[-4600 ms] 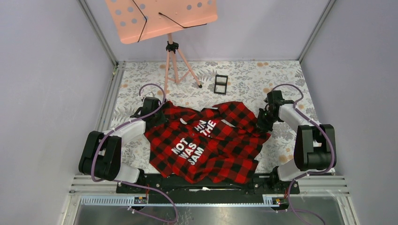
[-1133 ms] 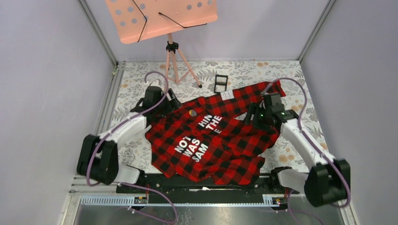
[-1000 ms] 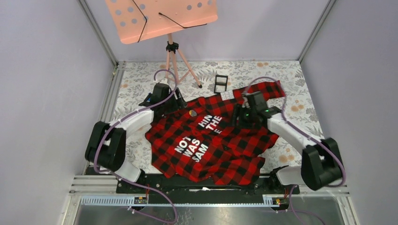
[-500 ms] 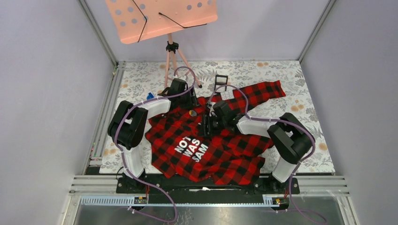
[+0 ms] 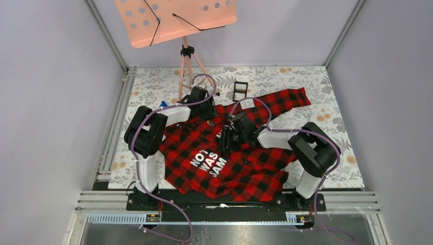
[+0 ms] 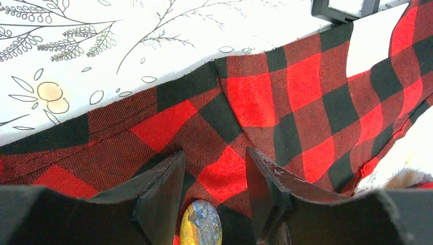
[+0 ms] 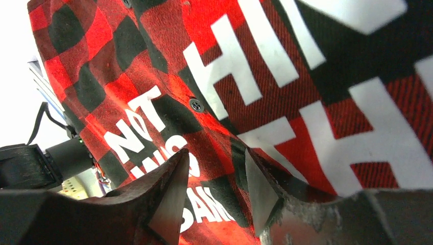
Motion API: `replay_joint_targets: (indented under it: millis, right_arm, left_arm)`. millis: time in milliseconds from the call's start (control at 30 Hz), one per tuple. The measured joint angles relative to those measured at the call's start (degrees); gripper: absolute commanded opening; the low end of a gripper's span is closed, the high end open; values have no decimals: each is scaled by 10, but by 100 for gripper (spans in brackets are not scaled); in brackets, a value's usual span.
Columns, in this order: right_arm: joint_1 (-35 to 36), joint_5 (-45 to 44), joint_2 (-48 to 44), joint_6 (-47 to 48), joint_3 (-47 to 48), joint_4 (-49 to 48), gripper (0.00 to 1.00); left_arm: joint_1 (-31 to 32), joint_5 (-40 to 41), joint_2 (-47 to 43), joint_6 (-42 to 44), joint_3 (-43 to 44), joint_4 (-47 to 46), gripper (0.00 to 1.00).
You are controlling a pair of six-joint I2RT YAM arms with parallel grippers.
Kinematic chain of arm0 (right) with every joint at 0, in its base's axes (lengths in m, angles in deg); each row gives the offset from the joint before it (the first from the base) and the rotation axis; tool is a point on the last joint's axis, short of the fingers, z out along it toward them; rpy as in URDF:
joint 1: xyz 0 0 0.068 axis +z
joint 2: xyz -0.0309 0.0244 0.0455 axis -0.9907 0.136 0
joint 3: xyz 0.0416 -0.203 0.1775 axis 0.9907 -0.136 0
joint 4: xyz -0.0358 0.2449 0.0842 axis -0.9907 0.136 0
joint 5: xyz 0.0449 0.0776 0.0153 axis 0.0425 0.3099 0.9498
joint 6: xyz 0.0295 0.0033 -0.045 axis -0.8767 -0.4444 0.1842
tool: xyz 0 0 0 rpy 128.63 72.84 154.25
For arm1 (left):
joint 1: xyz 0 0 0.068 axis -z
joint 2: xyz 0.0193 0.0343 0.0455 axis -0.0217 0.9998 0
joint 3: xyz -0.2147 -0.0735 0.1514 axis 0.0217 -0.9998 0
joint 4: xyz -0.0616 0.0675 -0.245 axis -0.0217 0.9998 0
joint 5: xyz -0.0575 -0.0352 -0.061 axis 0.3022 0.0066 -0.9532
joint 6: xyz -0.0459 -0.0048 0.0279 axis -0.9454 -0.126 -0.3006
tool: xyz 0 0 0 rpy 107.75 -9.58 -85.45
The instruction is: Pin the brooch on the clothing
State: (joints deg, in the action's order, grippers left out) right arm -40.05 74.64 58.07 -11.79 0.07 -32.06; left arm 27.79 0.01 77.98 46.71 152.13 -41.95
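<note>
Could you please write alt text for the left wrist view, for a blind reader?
The left gripper, its fingers apart, hangs over the red-and-black check shirt with the small round brooch sitting between them. Beyond the shirt's edge are a floral tablecloth and a black frame's corner.

left arm (image 5: 148,133): rises from its base at the near left, elbow folded high, forearm reaching forward and rightward toward the middle.
left gripper (image 6: 214,153): angled down and to the right, its two fingers (image 6: 159,190) parted with a clear gap between the tips.
right arm (image 5: 312,151): rises from its base at the near right, elbow bent, forearm stretched leftward.
right gripper (image 7: 216,153): pointed left and low, jaws apart.
spacing: both grippers near each other at mid-workspace, not touching, the left one farther from the bases.
</note>
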Motion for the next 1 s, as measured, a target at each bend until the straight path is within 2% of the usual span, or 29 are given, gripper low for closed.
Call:
replay_joint_targets:
  millis: [467,633,733,800,900,1000]
  right_arm:
    - [4,56,-34,-42,-56,5,51]
    - [13,68,-49,-57,-75,5,56]
    - [16,70,-62,-61,-83,14,62]
    - [18,68,-68,-59,-78,32,65]
    - [20,57,-72,-45,-56,81,71]
    - [21,34,-80,-18,-23,148,81]
  left_arm:
    - [0,39,13,-12,19,4,50]
    - [0,49,13,-12,18,0,51]
    - [0,47,11,-12,11,-12,57]
    - [0,42,8,-8,6,-20,64]
    - [0,35,-7,3,-10,-30,75]
    - [4,31,-42,21,-35,-28,81]
